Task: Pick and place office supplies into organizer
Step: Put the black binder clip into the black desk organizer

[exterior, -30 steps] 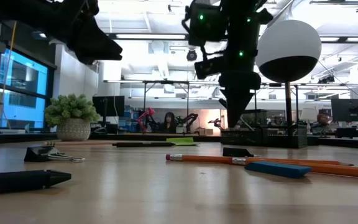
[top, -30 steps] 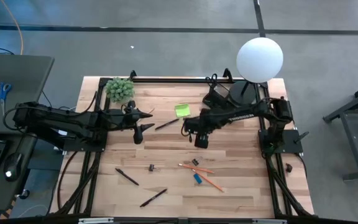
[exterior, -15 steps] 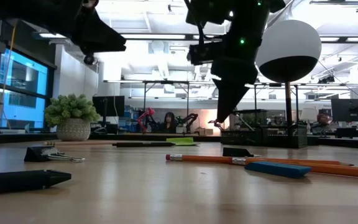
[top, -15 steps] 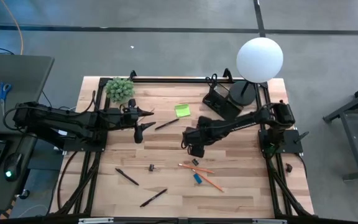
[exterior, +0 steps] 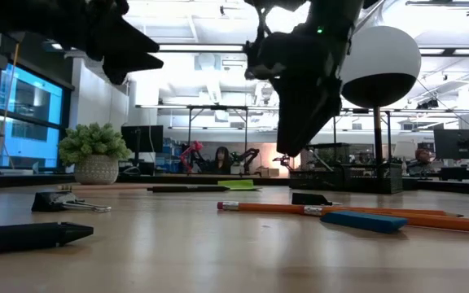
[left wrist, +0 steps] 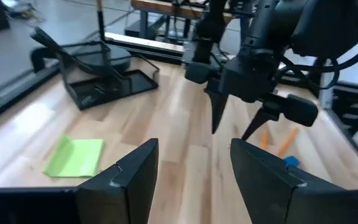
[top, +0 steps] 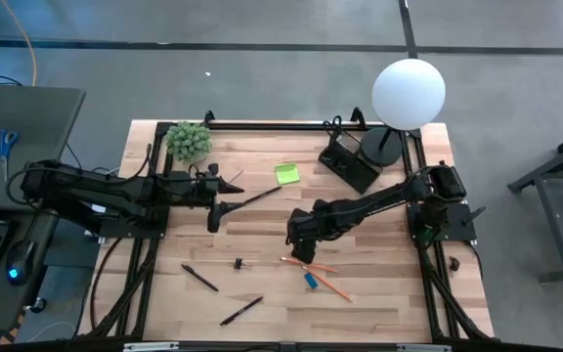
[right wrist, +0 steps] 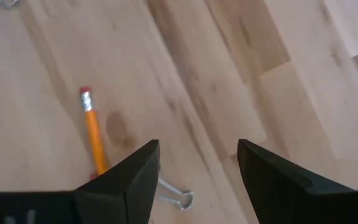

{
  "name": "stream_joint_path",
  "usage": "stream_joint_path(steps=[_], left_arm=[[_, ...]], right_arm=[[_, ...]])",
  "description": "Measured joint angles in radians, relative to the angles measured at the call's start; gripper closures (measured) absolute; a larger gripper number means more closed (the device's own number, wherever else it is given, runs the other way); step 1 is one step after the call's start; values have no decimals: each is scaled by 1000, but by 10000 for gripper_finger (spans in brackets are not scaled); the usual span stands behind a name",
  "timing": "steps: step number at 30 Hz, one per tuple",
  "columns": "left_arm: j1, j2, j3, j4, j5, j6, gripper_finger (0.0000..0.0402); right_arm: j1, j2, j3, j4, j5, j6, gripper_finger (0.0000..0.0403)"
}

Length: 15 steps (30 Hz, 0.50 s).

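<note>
I had the right gripper (top: 299,246) hanging over the tabletop (top: 379,293), its fingers (right wrist: 129,177) spread wide and empty, just above an orange pencil (right wrist: 93,134) and a binder clip (right wrist: 174,196). The left gripper (top: 215,210) waited near the plant (top: 189,142), fingers apart. The organizer (top: 348,162) sat beside the lamp (top: 409,93).

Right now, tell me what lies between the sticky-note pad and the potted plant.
In the high view, the open left gripper and a black pen sit between the sticky-note pad and the potted plant.
</note>
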Motion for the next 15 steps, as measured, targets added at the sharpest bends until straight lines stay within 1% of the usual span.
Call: stream_joint_path(steps=[3,6,9,12,15], left_arm=[[0,0,-20,11,6,-44,213],[-15,0,-36,15,1,-79,213],[-52,0,-53,42,-24,-91,213],[-96,0,-70,81,-26,-91,213],[-141,0,-72,101,-29,-92,213]], right_arm=[[36,0,0,0,-1,-104,194],[77,0,0,0,-5,-306,194],[118,0,0,9,3,-494,194],[149,0,0,38,37,-667,194],[164,2,0,65,64,-780,194]])
